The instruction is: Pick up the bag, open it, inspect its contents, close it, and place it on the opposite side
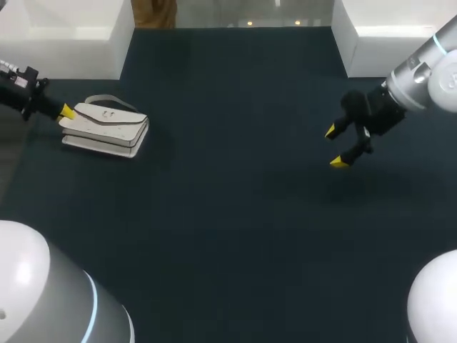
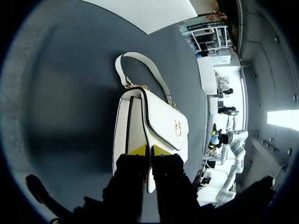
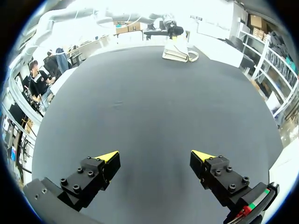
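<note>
One white bag (image 1: 107, 127) lies at the left of the surface (image 1: 235, 214), with the left gripper (image 1: 66, 112) pinching its end. The left wrist view shows its gold clasp (image 2: 178, 127). The right gripper (image 1: 337, 147) hangs spread, well apart.

Setting: robotics lab, bench test cell.

Evidence:
- Broad counter (image 1: 235, 214) covered in one plain, dark matte sheet, a work surface and not furniture.
- Two robot arms flank it: left arm (image 1: 21, 89) from the left edge, right arm (image 1: 428, 68) from the right, the latter in grey-white housing with a blue ring at one joint.
- Rounded white housing (image 1: 43, 300) at the near left corner, also with a lit blue ring.
- Each arm ends in a black two-fingered hand with yellow tips: left hand (image 1: 66, 112), right hand (image 1: 335, 148).
- A white handbag (image 1: 107, 127) lies on the counter's left side as the handled item.
</note>
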Controlling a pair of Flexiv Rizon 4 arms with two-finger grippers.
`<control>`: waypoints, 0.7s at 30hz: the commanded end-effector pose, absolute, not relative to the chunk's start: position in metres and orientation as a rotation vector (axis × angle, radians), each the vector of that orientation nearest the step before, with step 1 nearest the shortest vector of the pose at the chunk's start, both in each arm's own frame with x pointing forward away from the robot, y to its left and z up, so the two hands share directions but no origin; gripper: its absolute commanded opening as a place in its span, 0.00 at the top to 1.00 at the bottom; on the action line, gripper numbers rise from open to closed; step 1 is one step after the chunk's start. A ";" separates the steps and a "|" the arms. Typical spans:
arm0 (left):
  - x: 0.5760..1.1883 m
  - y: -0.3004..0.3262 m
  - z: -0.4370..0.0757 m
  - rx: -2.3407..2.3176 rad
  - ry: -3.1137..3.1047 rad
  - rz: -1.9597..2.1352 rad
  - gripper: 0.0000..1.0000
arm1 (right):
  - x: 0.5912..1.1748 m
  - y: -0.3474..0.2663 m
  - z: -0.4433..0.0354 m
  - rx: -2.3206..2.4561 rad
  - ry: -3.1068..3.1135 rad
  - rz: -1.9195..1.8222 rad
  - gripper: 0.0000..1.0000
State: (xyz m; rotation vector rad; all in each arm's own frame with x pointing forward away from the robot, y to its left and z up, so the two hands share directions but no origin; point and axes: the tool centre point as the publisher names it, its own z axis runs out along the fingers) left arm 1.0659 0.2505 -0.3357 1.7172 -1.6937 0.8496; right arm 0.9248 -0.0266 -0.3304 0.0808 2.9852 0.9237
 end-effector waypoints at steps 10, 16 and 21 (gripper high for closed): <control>1.046 0.233 -0.332 1.746 -1.704 0.873 1.00 | 0.924 -0.027 -0.330 0.081 2.984 0.925 0.00; 1.046 0.233 -0.332 1.746 -1.704 0.873 1.00 | 0.924 -0.027 -0.330 0.081 2.984 0.925 0.00; 1.032 0.220 -0.330 1.821 -1.637 0.930 1.00 | 0.924 -0.027 -0.330 0.081 2.984 0.925 0.00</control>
